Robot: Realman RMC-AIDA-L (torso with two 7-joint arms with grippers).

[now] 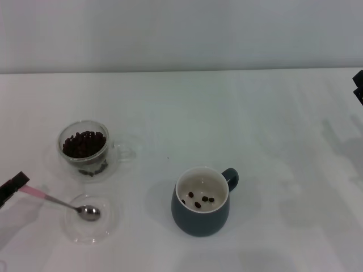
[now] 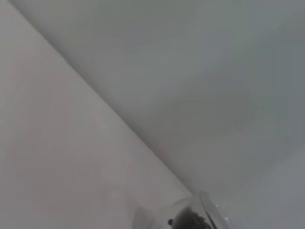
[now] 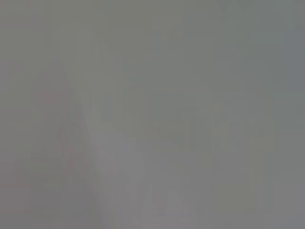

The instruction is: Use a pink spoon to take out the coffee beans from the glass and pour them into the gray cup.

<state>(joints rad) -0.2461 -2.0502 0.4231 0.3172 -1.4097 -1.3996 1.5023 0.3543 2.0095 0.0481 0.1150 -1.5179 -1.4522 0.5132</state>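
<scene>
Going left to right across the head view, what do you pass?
Left end effector → pink-handled metal spoon → clear glass of dark coffee beans → dark blue-gray mug → right end effector at the edge.

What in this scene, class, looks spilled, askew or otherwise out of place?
Nothing stands out. The coffee beans sit inside the glass, a few lie in the upright gray cup, and the pink spoon rests with its bowl in the clear dish.

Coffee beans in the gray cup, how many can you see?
5 coffee beans lie on the bottom of the gray cup, clustered toward its near side; the near wall might hide more.
</scene>
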